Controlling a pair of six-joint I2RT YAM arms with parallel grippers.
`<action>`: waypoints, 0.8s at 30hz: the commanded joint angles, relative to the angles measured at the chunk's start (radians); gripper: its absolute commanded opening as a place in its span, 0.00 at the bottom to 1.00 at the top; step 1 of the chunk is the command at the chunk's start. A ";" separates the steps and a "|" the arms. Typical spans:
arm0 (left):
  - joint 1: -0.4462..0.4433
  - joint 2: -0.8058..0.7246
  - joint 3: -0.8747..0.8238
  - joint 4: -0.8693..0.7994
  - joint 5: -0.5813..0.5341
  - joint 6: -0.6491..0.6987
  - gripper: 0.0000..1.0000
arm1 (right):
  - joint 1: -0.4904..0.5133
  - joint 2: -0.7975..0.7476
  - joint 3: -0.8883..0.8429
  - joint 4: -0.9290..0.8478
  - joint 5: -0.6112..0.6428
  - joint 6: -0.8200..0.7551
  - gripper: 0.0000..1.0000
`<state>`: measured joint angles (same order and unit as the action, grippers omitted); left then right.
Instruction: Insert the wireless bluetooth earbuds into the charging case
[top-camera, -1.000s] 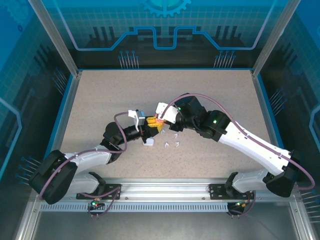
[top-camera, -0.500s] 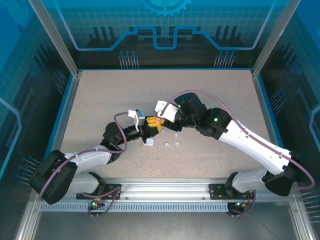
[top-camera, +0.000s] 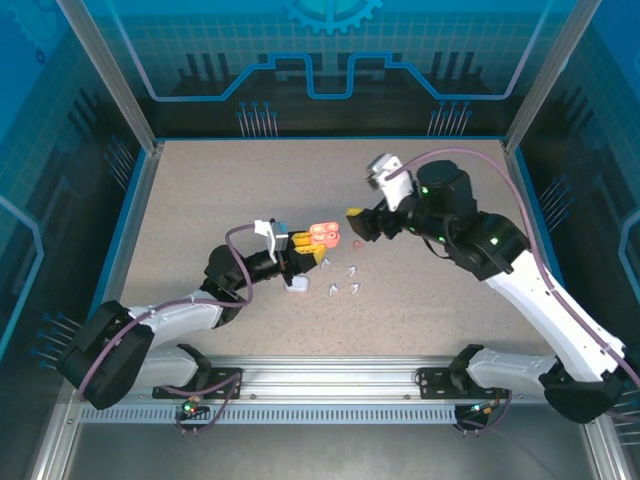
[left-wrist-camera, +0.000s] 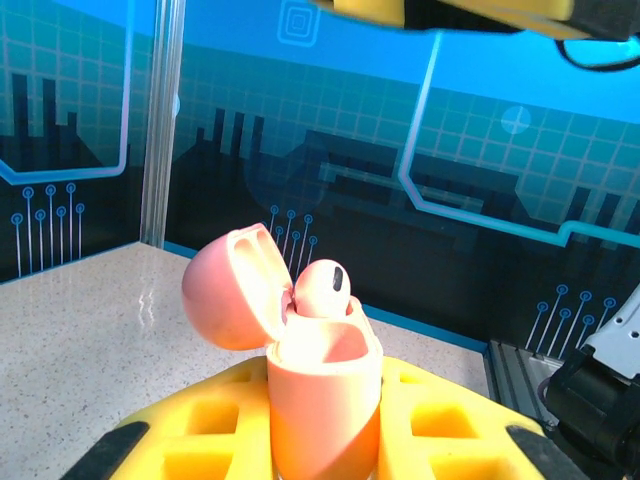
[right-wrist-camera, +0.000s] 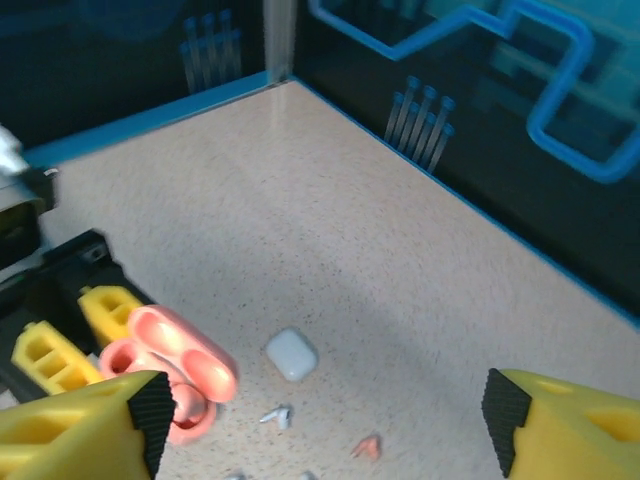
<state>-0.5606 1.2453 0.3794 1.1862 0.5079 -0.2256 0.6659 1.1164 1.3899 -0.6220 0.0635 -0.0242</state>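
Right claw (right-wrist-camera: 322, 405) withdrawn, spread, left claw (top-camera: 306, 252) pinching upright pink case (left-wrist-camera: 325, 390), earbud (left-wrist-camera: 322, 288) upright inside

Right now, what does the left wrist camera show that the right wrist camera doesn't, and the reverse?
Left wrist adds: a close look at the seated earbud, pink, standing in the body of the pink case, whose lid is swung open to the left. Right wrist adds: a white case, a loose white earbud and a loose pink earbud lying on the table. Shared: the open pink case clamped in the left end effector, between its yellow fingers.
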 joint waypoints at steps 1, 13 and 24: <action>-0.007 -0.062 -0.016 0.020 -0.026 0.050 0.00 | -0.081 -0.035 -0.102 0.022 -0.028 0.198 0.91; -0.007 -0.247 -0.007 -0.202 -0.044 0.111 0.00 | -0.189 0.249 -0.303 0.010 -0.100 0.402 0.79; -0.007 -0.284 -0.007 -0.258 -0.056 0.134 0.00 | -0.181 0.607 -0.237 0.121 -0.144 0.518 0.74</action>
<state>-0.5606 0.9775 0.3649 0.9375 0.4675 -0.1204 0.4831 1.6764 1.1091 -0.5545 -0.0509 0.4397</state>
